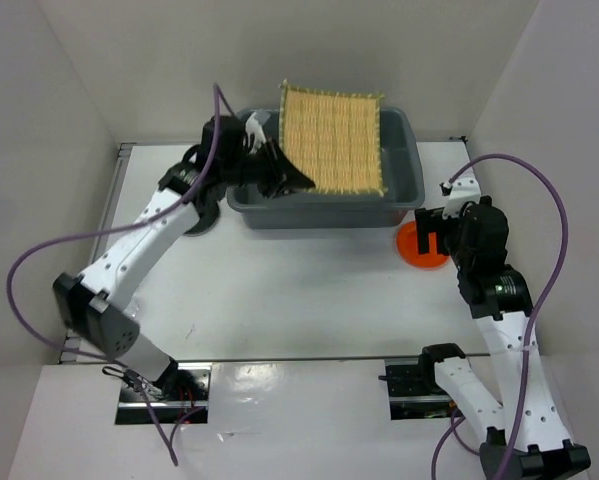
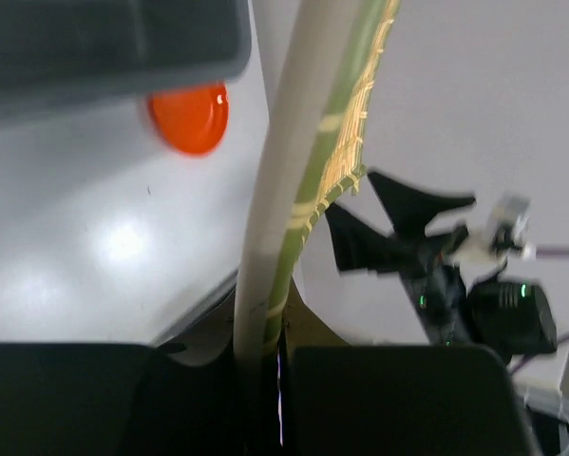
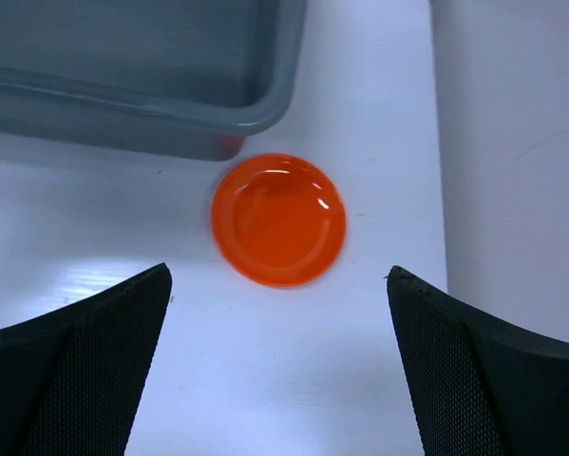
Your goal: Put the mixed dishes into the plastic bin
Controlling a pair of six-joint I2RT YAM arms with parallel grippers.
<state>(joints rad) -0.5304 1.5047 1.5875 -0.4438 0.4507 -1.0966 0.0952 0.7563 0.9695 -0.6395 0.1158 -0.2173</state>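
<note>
1. Bamboo mat (image 1: 334,140): square and tan, held up over the grey bin (image 1: 329,215). From the top camera it covers the middle of the bin's opening. Its far edge shows beyond the bin's far rim, and its near edge lies just inside the near rim. It looks tilted, not flat in the bin.
2. Left gripper (image 1: 291,175): clamped on the mat's near-left corner, above the left part of the bin. In the left wrist view the mat (image 2: 293,190) appears edge-on, rising from between the closed fingers of the gripper (image 2: 275,370).
3. Grey bin: stands at the far middle of the white table (image 1: 279,290), long side toward the arms. What lies under the mat cannot be seen.
4. Orange plate (image 1: 419,245): small and round, flat on the table just outside the bin's near-right corner, not inside it. The right wrist view shows a narrow strip of table between the plate (image 3: 279,220) and the bin wall (image 3: 170,104).
5. Right gripper (image 1: 431,232): above the orange plate, fingers spread wide. In its own wrist view the gripper (image 3: 279,380) has one finger at each lower corner of the frame; neither touches the plate and nothing is held.
6. Left wrist view also catches the orange plate (image 2: 189,117) on the table below the bin edge (image 2: 104,47).
</note>
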